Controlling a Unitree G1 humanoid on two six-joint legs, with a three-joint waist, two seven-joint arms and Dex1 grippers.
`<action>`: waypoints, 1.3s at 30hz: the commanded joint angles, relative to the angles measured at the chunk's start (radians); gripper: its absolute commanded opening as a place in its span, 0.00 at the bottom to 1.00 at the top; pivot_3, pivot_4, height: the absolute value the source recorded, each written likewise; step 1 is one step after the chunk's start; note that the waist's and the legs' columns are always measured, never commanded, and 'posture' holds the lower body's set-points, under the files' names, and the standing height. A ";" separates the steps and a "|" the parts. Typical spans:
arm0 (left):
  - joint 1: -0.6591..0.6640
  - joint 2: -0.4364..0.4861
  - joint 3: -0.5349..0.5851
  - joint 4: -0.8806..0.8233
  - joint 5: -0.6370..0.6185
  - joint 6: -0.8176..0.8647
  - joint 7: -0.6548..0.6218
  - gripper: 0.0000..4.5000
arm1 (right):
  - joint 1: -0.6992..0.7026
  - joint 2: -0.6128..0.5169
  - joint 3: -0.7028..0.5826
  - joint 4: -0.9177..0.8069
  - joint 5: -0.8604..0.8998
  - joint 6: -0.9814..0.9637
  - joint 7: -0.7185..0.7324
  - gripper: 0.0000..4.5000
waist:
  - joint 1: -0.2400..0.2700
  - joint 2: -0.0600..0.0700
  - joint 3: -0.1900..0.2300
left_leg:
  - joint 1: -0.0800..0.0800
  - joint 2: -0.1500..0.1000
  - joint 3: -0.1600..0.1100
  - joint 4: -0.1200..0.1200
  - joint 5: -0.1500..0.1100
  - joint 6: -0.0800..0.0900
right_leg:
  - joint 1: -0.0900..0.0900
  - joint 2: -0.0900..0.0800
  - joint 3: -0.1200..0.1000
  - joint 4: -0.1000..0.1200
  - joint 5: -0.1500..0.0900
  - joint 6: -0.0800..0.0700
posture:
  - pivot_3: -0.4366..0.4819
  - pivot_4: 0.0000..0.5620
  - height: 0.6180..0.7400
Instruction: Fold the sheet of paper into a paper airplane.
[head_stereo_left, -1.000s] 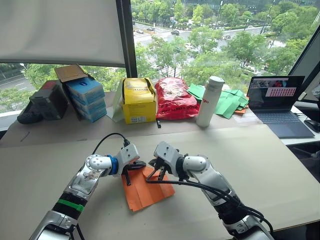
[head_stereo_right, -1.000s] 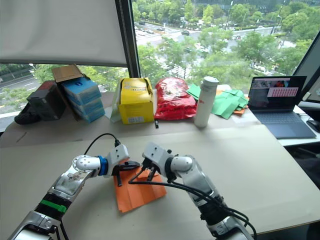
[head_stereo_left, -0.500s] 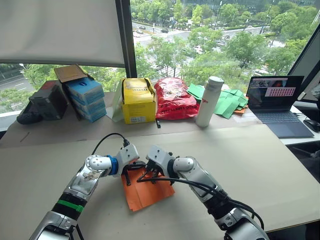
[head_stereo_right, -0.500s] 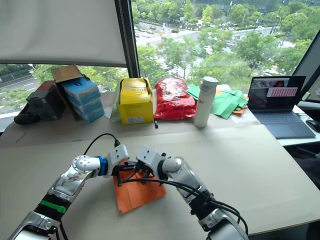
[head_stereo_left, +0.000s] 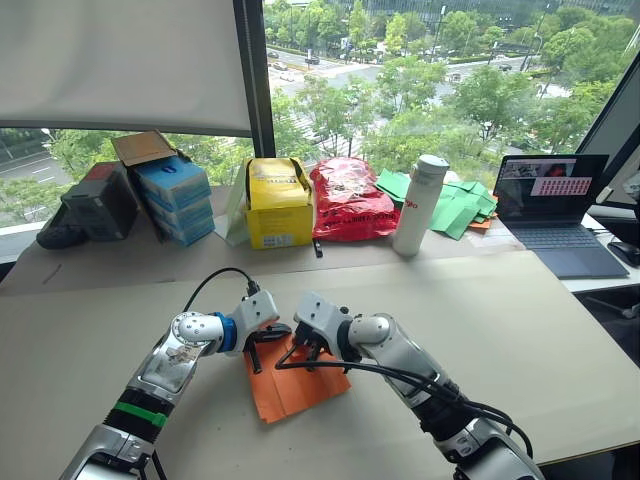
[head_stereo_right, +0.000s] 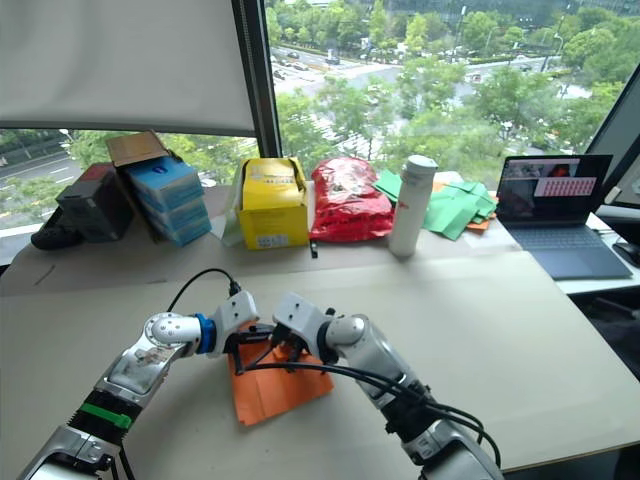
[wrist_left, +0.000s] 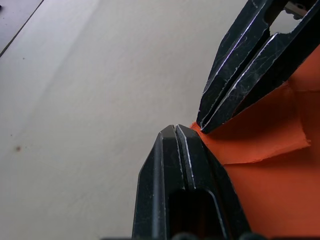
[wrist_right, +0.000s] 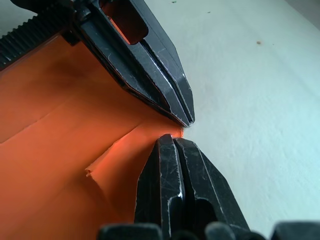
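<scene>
The sheet of paper (head_stereo_left: 295, 380) is bright orange and lies flat on the beige table, with a small folded flap (wrist_right: 125, 150) near its far corner. My left gripper (head_stereo_left: 278, 331) and right gripper (head_stereo_left: 303, 350) meet tip to tip at that far corner. In the left wrist view my left gripper (wrist_left: 175, 129) is shut, its tip at the paper's corner (wrist_left: 270, 165). The right gripper (wrist_right: 173, 137) is also shut, its tip on the same corner. No paper shows between either pair of fingers.
Along the window at the back stand stacked blue boxes (head_stereo_left: 172, 195), a yellow box (head_stereo_left: 277, 203), a red plastic bag (head_stereo_left: 350, 197), a white bottle (head_stereo_left: 421, 203) and green paper pieces (head_stereo_left: 455, 205). A laptop (head_stereo_left: 560, 205) sits at the far right.
My right gripper has moved down until its tip meets the left gripper's tip. The left gripper and the paper have stayed in place.
</scene>
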 joint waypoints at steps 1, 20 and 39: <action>0.017 0.002 -0.017 0.004 0.023 0.006 -0.001 0.00 | 0.045 -0.035 0.023 0.016 0.001 0.076 0.015 0.01 | 0.000 0.000 -0.001 | 0.000 0.000 0.000 0.000 0.000 0.000 | 0.000 0.000 0.000 0.000 0.000 0.000 | 0.48 0.27 1.00; 0.009 -0.006 -0.019 -0.002 0.032 0.011 -0.010 0.00 | 0.162 -0.177 -0.017 -0.187 0.063 0.212 0.018 0.01 | 0.006 0.000 -0.003 | 0.004 0.000 0.000 0.000 -0.002 0.004 | 0.005 -0.001 0.000 -0.002 0.000 0.000 | 0.48 0.27 1.00; 0.008 -0.007 -0.015 0.003 0.032 0.007 -0.012 0.00 | 0.130 -0.128 -0.192 -0.414 0.264 0.085 0.020 0.01 | 0.005 0.000 -0.002 | 0.008 0.000 -0.001 -0.001 -0.003 0.005 | 0.010 0.000 0.000 -0.004 0.000 0.001 | 0.48 0.27 1.00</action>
